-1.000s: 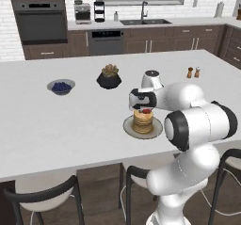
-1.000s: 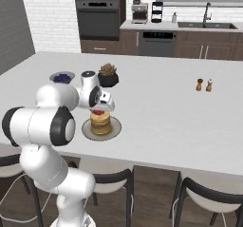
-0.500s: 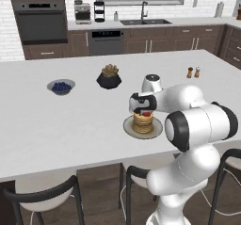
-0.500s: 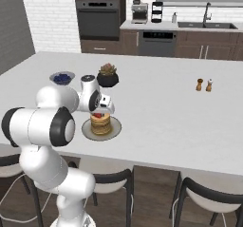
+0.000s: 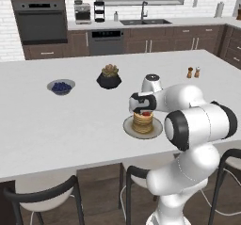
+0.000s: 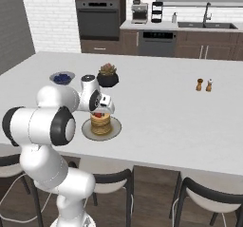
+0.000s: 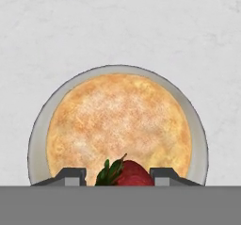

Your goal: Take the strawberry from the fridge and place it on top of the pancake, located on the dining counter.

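Gripper [image 7: 117, 176] directly over pancake [image 7: 119, 127], fingers apart either side of strawberry [image 7: 126, 173]; grip contact unclear. Hand view reveals green leaves, grey plate rim. Base views add dining counter [image 5: 70, 125], blueberry bowl [image 5: 61, 86] far left.

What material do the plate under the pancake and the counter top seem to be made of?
The plate looks like glazed ceramic: plain pale grey with a smooth thin rim, though matte plastic is possible. The dining counter looks like polished stone or a stone imitation: white with faint grey mottling.
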Motion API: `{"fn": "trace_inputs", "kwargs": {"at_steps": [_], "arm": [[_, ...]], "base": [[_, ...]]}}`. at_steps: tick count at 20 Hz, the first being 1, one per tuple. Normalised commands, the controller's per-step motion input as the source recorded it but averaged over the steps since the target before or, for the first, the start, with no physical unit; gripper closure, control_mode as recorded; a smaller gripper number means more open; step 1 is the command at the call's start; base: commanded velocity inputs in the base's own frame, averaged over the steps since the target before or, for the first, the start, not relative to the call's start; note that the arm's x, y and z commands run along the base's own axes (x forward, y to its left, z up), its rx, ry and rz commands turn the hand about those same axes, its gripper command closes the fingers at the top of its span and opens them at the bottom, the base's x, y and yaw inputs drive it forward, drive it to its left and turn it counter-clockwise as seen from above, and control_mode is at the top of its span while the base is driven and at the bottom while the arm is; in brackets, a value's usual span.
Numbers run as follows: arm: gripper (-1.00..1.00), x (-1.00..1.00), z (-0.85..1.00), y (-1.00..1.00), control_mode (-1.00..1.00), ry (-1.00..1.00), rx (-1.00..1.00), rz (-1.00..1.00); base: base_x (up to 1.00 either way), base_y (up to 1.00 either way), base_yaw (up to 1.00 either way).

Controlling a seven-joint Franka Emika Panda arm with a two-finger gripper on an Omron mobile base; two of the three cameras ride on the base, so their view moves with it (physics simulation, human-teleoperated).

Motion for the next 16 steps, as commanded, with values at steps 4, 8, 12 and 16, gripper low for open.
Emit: {"fn": "trace_inputs", "kwargs": {"at_steps": [4, 8, 12, 16], "arm": [[1.0, 0.12, 0.14, 0.0, -1.0, 0.0, 0.0, 0.0], [1.0, 0.2, 0.19, 0.0, -1.0, 0.0, 0.0, 0.0], [1.0, 0.15, 0.04, 0.0, -1.0, 0.0, 0.0, 0.0], [1.0, 0.0, -0.07, 0.0, -1.0, -0.02, 0.0, 0.0]], "base": [[0.0, 0.0, 0.0], [0.0, 0.0, 0.0], [0.0, 0.0, 0.0], [0.0, 0.0, 0.0]]}}
